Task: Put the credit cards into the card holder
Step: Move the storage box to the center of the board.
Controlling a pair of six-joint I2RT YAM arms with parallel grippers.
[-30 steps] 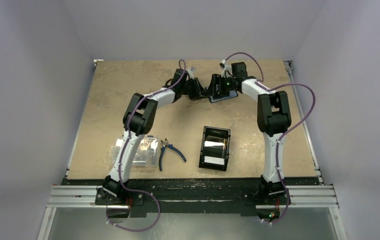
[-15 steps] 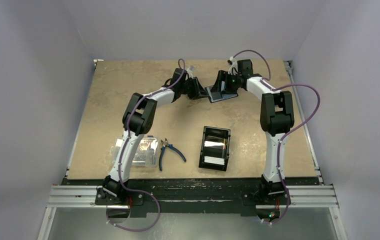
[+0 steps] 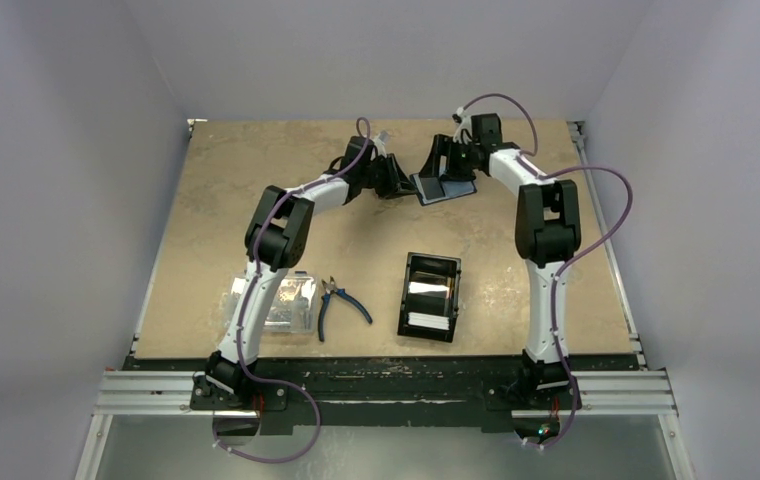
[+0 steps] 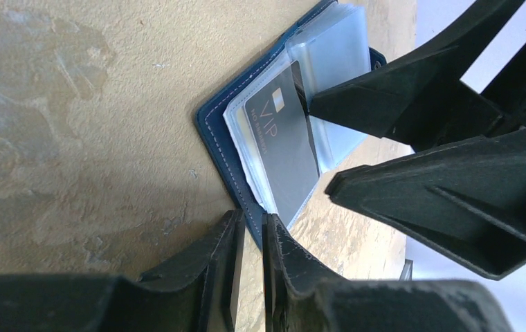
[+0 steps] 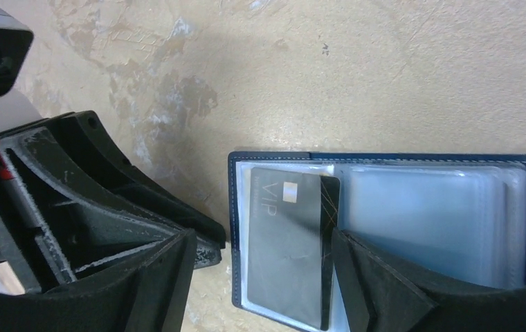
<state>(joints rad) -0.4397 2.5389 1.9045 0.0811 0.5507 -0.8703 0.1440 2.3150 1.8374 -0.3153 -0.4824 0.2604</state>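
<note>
Jaws of the left gripper [image 4: 252,225] stand nearly closed and seem to pinch a corner of the open blue holder [image 4: 212,128], which lies flat at the far middle of the surface [image 4: 73,138]. The right gripper [image 5: 264,238] has its jaws spread wide astride a dark VIP card [image 5: 288,256] resting on the holder's clear sleeves, one tip touching it. A black tray [image 3: 405,295] holds pale cards [image 3: 428,322].
</note>
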